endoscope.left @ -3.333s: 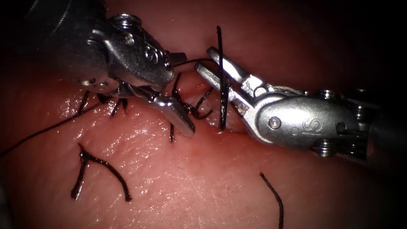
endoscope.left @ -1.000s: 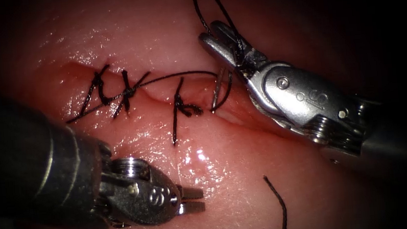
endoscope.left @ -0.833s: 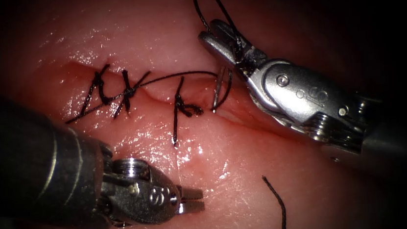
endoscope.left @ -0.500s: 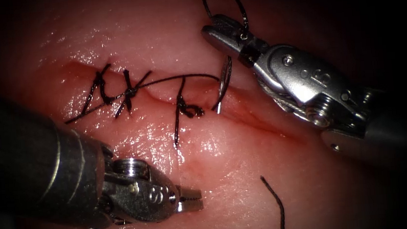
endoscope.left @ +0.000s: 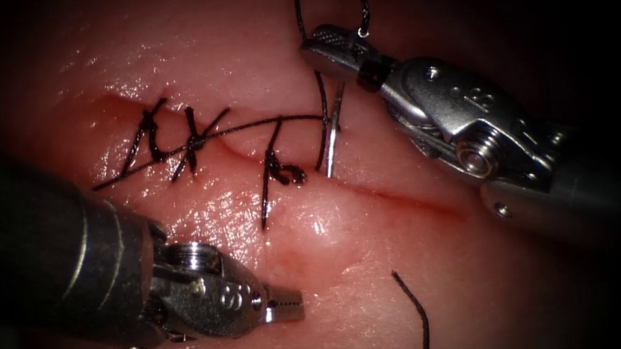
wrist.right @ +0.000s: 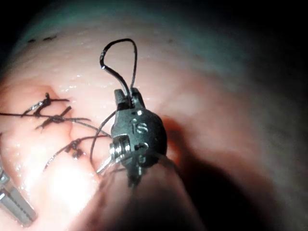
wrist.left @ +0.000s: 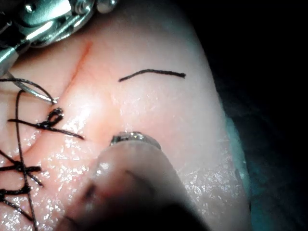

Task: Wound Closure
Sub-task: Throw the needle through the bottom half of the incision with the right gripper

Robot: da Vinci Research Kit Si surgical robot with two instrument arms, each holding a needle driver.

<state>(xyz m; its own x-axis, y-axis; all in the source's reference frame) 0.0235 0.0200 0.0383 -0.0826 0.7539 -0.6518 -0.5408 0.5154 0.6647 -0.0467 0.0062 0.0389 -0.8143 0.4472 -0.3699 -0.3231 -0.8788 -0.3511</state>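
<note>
The right tool (endoscope.left: 329,49) is clamped on the needle, near its thread (endoscope.left: 276,120) end, above the cut (endoscope.left: 402,198). The needle (endoscope.left: 332,131) reaches below its jaws with its long axis near upright, its point down at the cut's edge; whether the point is in the tissue (endoscope.left: 322,308) I cannot tell. The left tool (endoscope.left: 284,306), jaws together and empty, lies well apart below the cut, so the right tool is much nearer. Stitches (endoscope.left: 172,138) crowd the left, a loose thread piece (endoscope.left: 416,315) lies lower right, and the glistening tissue between is open.
</note>
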